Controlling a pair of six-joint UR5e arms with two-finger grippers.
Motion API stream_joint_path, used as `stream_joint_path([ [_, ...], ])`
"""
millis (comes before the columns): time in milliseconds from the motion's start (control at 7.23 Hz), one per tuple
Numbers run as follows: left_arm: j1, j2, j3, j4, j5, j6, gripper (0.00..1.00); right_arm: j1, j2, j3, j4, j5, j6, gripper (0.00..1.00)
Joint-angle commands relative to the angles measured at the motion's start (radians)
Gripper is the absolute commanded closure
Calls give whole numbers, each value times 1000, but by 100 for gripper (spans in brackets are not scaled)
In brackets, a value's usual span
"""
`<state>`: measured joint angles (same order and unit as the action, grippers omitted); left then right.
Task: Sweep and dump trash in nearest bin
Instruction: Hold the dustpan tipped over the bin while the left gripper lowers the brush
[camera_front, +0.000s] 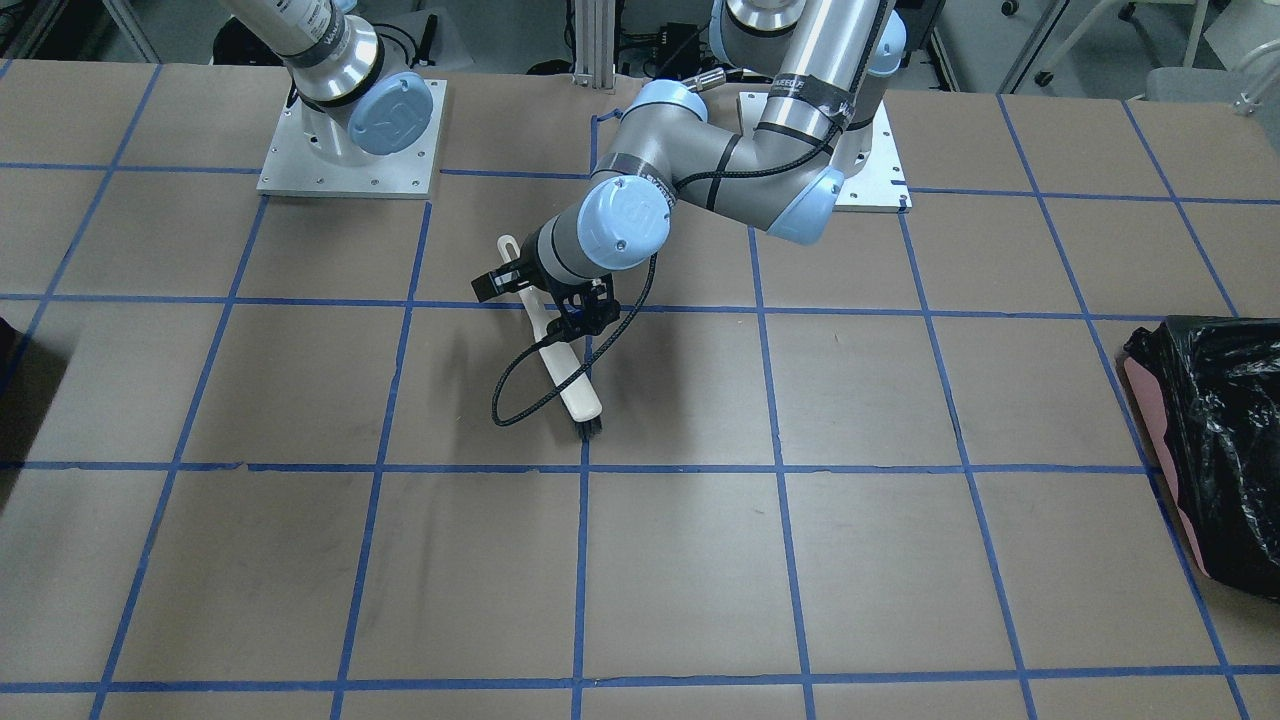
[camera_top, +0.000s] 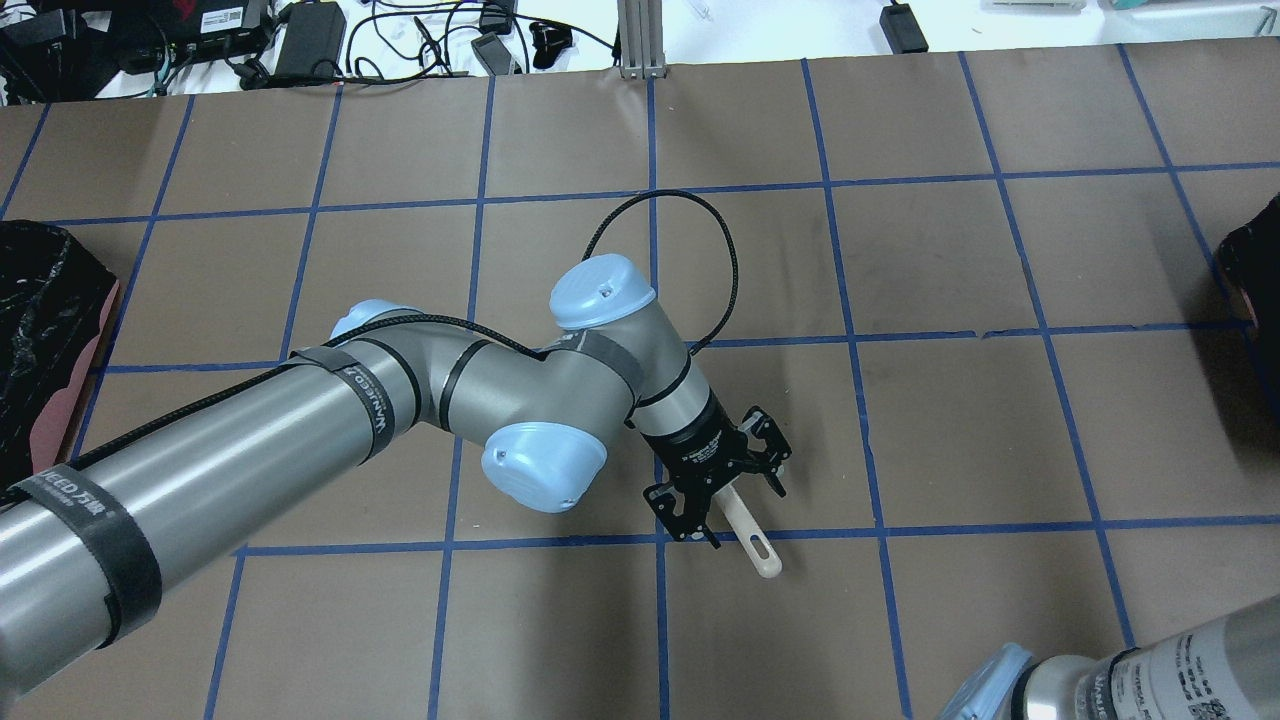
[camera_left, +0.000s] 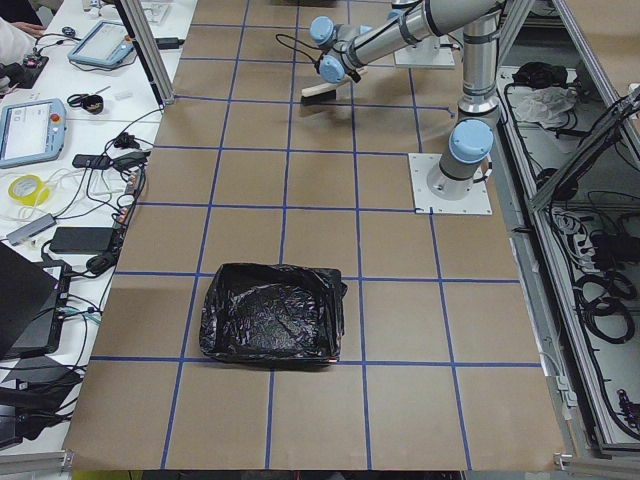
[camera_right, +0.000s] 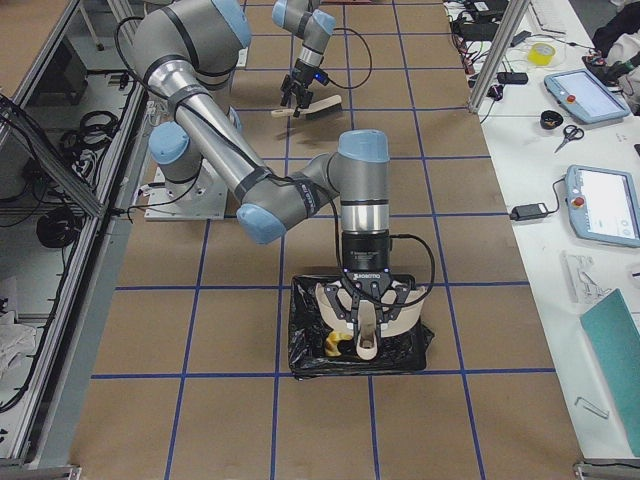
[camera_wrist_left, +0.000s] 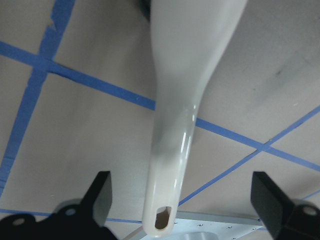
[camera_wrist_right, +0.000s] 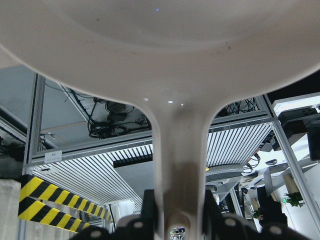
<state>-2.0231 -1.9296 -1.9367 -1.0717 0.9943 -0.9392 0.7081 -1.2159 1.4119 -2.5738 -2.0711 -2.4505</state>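
A white brush (camera_front: 572, 388) with black bristles lies flat on the brown table; its handle (camera_top: 755, 545) points toward the robot. My left gripper (camera_top: 730, 495) hangs open over that handle, and in the left wrist view its fingers (camera_wrist_left: 100, 195) stand wide apart on either side of the brush (camera_wrist_left: 185, 100). My right gripper (camera_right: 365, 305) is shut on the handle of the white dustpan (camera_right: 405, 312), tipped over a black-lined bin (camera_right: 300, 355). A yellow-orange piece of trash (camera_right: 335, 345) lies inside that bin. The right wrist view shows the dustpan (camera_wrist_right: 175, 60) from below.
A second black-lined bin (camera_front: 1210, 440) sits at the table's end on my left side, also seen as a bin (camera_top: 40, 340) at the overhead view's left edge. Blue tape lines grid the table. Cables and tablets (camera_right: 600, 200) lie on the benches beyond.
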Motion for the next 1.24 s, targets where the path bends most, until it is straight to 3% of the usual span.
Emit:
stream_joint_path([
  [0, -3, -12, -1, -1, -2, -1, 57, 63, -39, 1, 201, -3, 222, 100],
  [138, -3, -19, -1, -1, -2, -1, 65, 105, -42, 1, 263, -7, 320, 100],
  [415, -5, -17, 1, -1, 15, 20, 98, 169, -42, 4, 435, -12, 575, 100],
  [830, -3, -9, 2, -28, 136, 185, 99, 251, -60, 54, 596, -20, 876, 100],
  [1106, 0, 23, 24, -98, 145, 215, 97, 295, -99, 152, 607, 20, 1058, 100],
])
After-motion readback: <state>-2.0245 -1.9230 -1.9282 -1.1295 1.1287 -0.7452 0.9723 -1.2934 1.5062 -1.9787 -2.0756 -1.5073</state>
